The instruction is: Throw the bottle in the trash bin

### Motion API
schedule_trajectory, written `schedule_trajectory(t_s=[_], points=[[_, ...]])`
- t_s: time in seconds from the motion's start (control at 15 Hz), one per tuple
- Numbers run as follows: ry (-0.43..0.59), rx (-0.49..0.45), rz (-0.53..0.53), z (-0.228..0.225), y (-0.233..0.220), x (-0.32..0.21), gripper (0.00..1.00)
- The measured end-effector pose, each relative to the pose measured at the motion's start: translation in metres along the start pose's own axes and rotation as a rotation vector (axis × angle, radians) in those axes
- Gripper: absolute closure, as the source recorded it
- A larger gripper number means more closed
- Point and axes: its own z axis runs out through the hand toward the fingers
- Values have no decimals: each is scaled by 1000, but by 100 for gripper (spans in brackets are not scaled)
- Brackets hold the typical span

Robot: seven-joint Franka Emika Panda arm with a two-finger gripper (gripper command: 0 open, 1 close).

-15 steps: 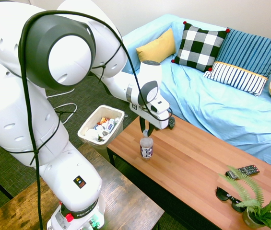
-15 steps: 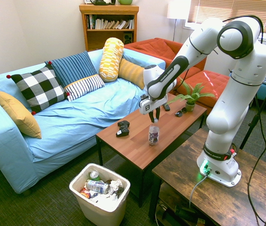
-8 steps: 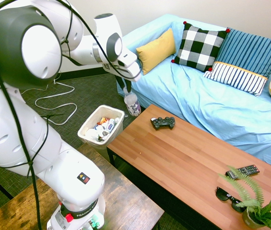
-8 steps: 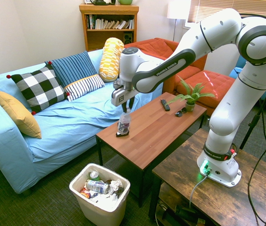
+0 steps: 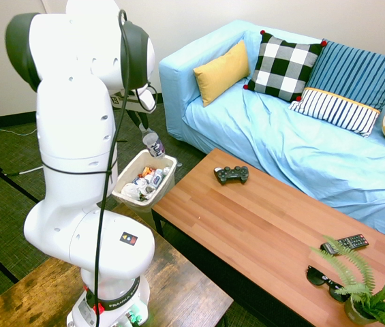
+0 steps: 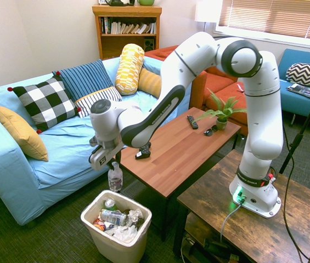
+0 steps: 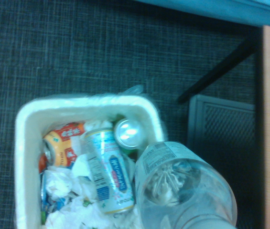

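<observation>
The clear bottle (image 6: pixel 115 177) with a dark label hangs upright by its cap from my gripper (image 6: pixel 113 164), which is shut on it. It is off the coffee table's end, just above the far rim of the white trash bin (image 6: pixel 111 249). In the first exterior view the bottle (image 5: pixel 153 144) hangs tilted under the gripper (image 5: pixel 144 129), over the far corner of the bin (image 5: pixel 159 154). The wrist view looks down past the bottle (image 7: pixel 185 188) into the bin (image 7: pixel 25 143), which holds cans and crumpled paper.
The wooden coffee table (image 5: pixel 267 231) beside the bin carries a black game controller (image 5: pixel 232 174), a remote (image 5: pixel 344 242), sunglasses (image 5: pixel 325 279) and a potted fern (image 5: pixel 376 293). The blue sofa (image 6: pixel 83 139) with cushions stands behind. A dark wooden side table (image 6: pixel 286 230) bears the arm.
The arm lifted the bottle off the coffee table and swung it past the table's end. It now hangs over the trash bin, the grip unchanged.
</observation>
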Motion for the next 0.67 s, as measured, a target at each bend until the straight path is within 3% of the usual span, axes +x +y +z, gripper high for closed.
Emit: schedule_trajectory(t_s=[0.13,0.2,0.67], points=[[-3,-29,-16,28,-22,-13,100],[0,-42,-19,39,-29,-16,0],[-13,-84,-13,65,-31,-6,0]])
